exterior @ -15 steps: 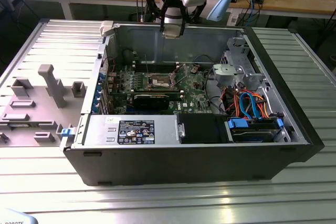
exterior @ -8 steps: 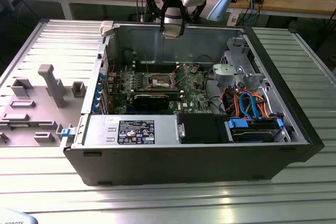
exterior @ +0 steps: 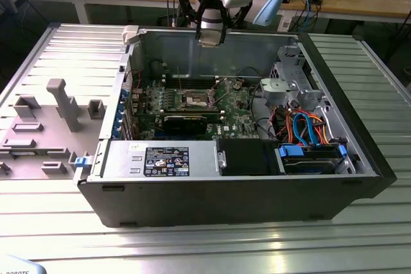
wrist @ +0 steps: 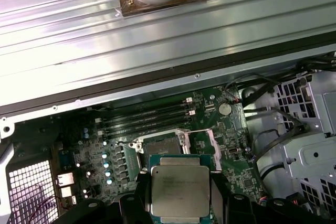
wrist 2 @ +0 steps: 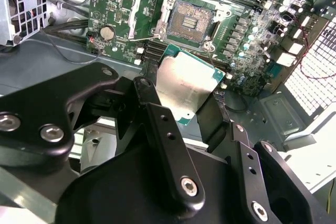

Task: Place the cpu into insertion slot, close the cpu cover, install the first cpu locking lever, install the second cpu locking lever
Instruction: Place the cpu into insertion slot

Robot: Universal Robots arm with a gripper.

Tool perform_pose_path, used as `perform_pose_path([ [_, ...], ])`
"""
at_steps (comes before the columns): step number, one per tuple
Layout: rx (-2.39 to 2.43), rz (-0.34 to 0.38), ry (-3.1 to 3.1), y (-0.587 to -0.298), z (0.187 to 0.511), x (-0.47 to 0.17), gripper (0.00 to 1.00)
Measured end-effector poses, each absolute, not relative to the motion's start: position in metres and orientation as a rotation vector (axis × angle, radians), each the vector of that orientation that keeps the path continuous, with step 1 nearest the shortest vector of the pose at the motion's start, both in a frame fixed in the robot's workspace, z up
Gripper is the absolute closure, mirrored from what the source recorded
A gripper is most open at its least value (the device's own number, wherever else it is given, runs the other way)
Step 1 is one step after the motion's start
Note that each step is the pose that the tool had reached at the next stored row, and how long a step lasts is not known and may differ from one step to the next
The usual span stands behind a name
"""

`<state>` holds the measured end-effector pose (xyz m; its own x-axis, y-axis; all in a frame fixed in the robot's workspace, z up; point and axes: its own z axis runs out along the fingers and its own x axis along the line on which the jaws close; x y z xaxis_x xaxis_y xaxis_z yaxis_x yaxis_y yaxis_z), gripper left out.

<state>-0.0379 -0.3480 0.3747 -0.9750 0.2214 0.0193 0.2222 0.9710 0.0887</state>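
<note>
Second wrist view: the cpu (wrist 2: 188, 85) sits gripped in the tool (wrist 2: 181, 108).

Black bolted-linkage gripper (exterior: 210, 35) hanging from pale arm (exterior: 264, 1), pointing downward. Fingers (wrist 2: 209, 121) pinched from both sides on flat square silver-grey cpu (wrist 2: 185, 90).

Counts in one computer case (exterior: 257, 190).
One cpu (wrist: 179, 190), one insertion slot (wrist 2: 190, 22), one cpu cover (wrist 2: 134, 17), one gripper (wrist 2: 184, 98).

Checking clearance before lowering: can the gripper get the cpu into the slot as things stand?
Probably yes: the gripper holds the cpu, the slot lies bare with its cover swung open, and nothing visible lies between them.
</note>
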Motion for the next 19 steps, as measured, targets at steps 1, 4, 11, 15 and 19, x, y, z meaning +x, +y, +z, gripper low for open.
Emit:
perform_pose_path([
  [1,-0.354,-0.142,-3.109,-0.3480,0.3746,-0.0379,0.46],
  [4,-0.369,-0.141,-3.108,-0.3480,0.3745,-0.0379,0.46],
  [11,-0.449,-0.140,-3.100,-0.3480,0.3737,-0.0396,0.46],
  [15,-0.515,-0.139,-3.092,-0.3480,0.3729,-0.0397,0.46],
  [19,-0.551,-0.137,-3.087,-0.3480,0.3719,-0.0397,0.46],
])
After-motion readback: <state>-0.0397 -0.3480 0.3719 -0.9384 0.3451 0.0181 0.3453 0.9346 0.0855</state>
